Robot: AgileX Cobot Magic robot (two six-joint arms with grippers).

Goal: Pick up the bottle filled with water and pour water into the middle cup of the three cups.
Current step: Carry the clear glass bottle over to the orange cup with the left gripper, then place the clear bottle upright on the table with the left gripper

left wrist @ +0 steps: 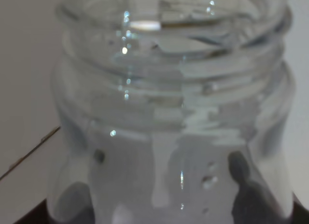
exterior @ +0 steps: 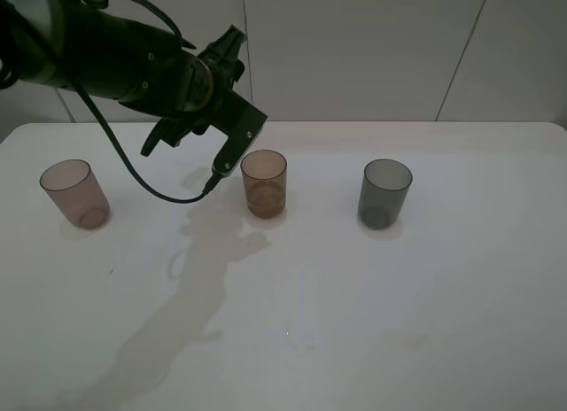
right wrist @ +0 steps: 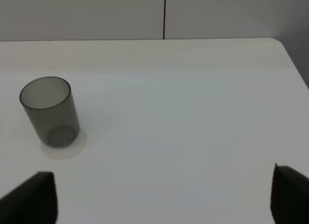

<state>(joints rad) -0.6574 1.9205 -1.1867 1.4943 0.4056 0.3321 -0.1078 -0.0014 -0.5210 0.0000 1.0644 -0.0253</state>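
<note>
1. White tabletop (exterior: 354, 322) in front of a white tiled wall (exterior: 354, 48). A faint grey shadow (exterior: 190, 296) of the arm lies across its near left part.
2. Three cups stand upright in a row, well apart: pink cup (exterior: 75, 194) at left, amber cup (exterior: 264, 182) in the middle, grey cup (exterior: 385, 193) at right.
3. Left arm comes in from the upper left of the high view, raised above the tabletop. Left tool (exterior: 226, 57) sits up and to the left of the amber cup, clear of it. A black cable (exterior: 146, 185) loops below the arm.
4. Bottle (left wrist: 169, 113) fills the left wrist view: threaded, capless neck, rounded shoulders, droplets on the plastic. Dark fingers (left wrist: 247, 190) show low on either side of it, so the left tool is clenched on the bottle. In the high view the clear bottle cannot be made out against the wall.
5. Right tool (right wrist: 159, 200): fingertips (right wrist: 29, 200) stand wide apart, released. It hangs over bare tabletop, with the grey cup ahead and off to one side, apart from it.
6. Water level in the amber cup: cannot tell.
</note>
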